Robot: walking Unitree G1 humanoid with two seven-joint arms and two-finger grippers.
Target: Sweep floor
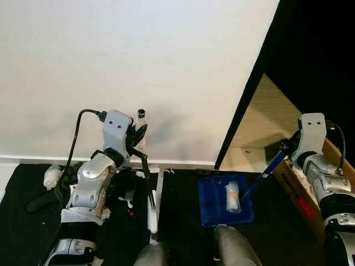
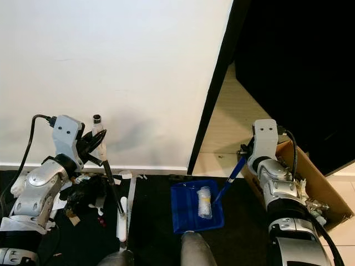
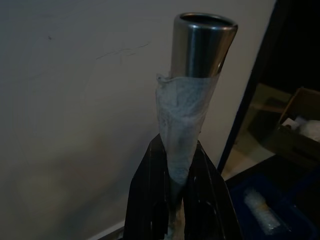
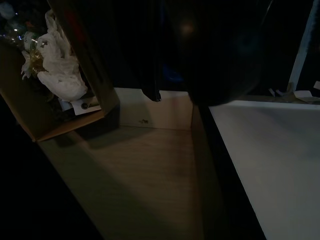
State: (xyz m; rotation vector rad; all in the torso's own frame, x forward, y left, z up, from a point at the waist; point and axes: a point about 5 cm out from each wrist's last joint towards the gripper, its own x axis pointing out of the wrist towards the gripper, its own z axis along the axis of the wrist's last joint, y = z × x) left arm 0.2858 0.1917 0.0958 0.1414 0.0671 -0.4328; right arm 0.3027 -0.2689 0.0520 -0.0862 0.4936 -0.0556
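Left gripper: its 2 fingers were seen pressed around the broom handle, a metal tube wrapped in pale cloth just above the grip, held near upright before the white wall. The shaft was seen running down to the white broom head resting on the dark floor mat.

Right gripper: the state of its fingers could not be told. It was seen at the top of the blue dustpan handle, apparently holding it.

Dustpan: blue, set on the mat to the right of the broom head and apart from it, with a pale crumpled bottle already inside.

Small debris: red and white scraps were seen on the mat left of the broom head.

Cardboard box: beside the right arm, holding rubbish.

Step judged in hand: collecting sweepings. The next move was judged to call for the broom head being drawn across the scraps toward the dustpan, with the pan kept steady.
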